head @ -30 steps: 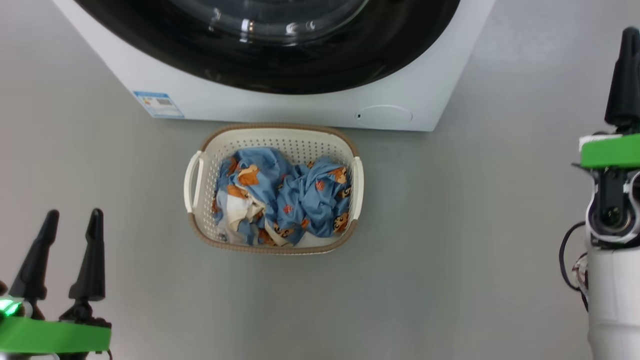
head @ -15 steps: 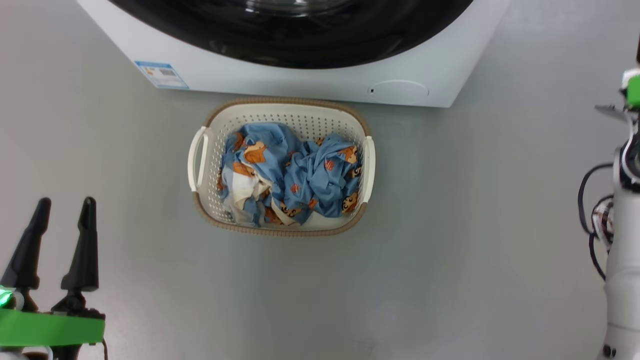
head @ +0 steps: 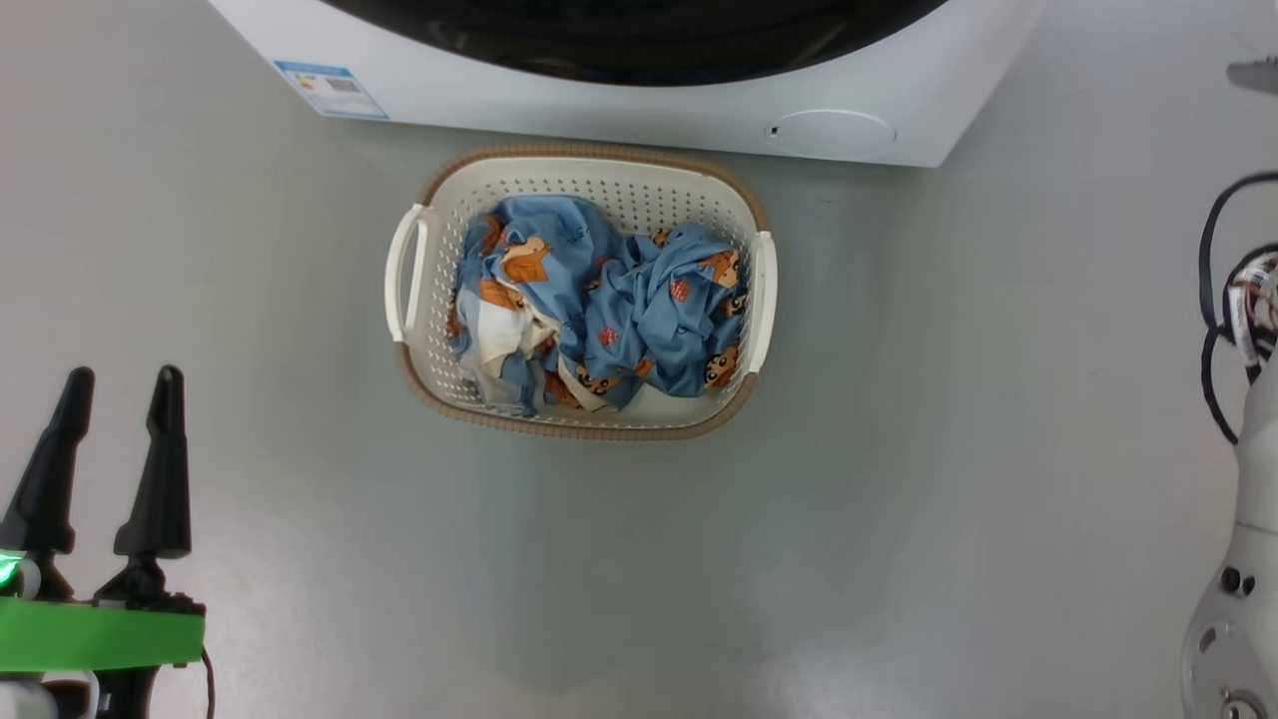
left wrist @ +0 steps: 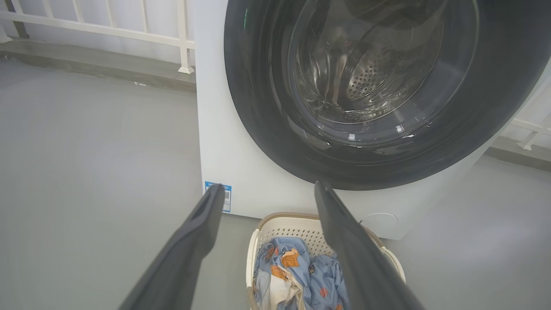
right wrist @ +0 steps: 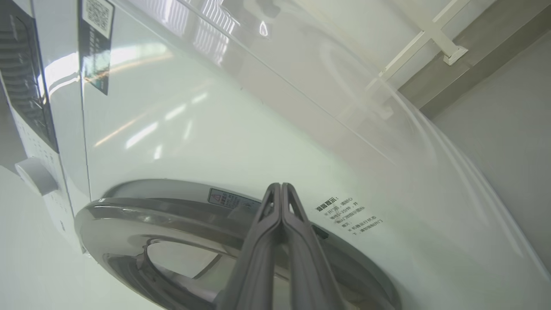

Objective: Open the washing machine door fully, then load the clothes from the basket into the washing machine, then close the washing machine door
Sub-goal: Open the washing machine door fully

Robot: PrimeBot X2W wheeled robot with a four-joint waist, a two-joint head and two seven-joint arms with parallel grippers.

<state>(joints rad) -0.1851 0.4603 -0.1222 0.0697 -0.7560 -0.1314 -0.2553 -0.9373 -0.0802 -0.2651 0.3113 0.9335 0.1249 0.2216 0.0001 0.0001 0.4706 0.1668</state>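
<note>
Head cam's since tilted down. L wrist shows you door (left wrist: 366, 86), basket (left wrist: 289, 229), clothes (left wrist: 297, 269); R wrist, washer (right wrist: 215, 142) front. L gripper (left wrist: 269, 186) wide, empty; R gripper (right wrist: 280, 186) pinched together, empty.

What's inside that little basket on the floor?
A crumpled bundle of clothes lies in the basket: light blue fabric with orange-brown bears and some cream parts. Whatever lies under the bundle, and most of the basket's bottom, is covered.

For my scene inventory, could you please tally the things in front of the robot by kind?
Big white boxy front-loading washing machine: 1
Small cream-white perforated plastic basket with brown rim: 1
Soft bundle of light blue bear-print clothes: 1
Total: 3
</note>
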